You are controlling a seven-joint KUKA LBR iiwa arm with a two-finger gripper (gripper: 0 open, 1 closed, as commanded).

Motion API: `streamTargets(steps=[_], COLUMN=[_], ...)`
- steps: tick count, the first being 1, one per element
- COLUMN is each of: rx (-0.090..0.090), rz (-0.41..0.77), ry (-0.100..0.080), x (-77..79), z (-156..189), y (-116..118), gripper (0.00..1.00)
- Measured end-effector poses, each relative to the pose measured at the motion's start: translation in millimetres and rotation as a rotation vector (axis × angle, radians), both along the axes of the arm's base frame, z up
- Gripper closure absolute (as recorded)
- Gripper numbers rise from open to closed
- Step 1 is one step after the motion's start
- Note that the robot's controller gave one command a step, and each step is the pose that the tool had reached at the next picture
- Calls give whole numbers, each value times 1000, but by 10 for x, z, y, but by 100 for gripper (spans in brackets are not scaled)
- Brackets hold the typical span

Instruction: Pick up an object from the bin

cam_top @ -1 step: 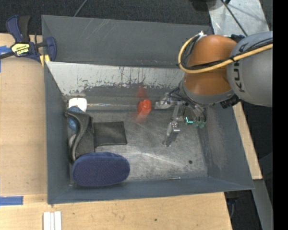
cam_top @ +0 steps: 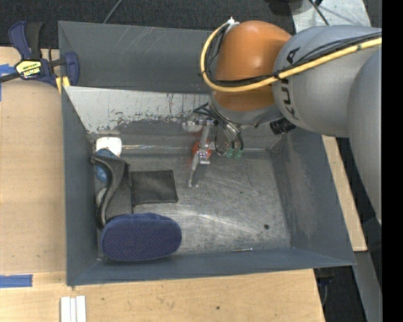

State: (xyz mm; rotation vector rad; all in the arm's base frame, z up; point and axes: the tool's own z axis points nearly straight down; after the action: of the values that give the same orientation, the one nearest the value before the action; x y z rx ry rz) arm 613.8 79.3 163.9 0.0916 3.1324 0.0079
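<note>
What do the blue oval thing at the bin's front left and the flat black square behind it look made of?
The blue oval thing: probably woven fabric over padding; matte, fine-textured, rounded. The black square: thin cloth or rubber sheet; matte, lies flat, no sheen.

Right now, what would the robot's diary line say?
gripper: over bare floor of bin, near back wall | nearest: dark cloth, apart, toward view's left | blue pouch: front-left corner | white lump: back-left corner
</note>
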Motion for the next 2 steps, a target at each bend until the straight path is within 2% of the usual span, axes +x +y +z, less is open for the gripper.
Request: streamTargets(steps=[1, 2], rx=[-6, 1], rz=[173, 81], ry=[5, -10], x=[63, 171], z=[-117, -680], y=[-380, -589], gripper=[0, 0])
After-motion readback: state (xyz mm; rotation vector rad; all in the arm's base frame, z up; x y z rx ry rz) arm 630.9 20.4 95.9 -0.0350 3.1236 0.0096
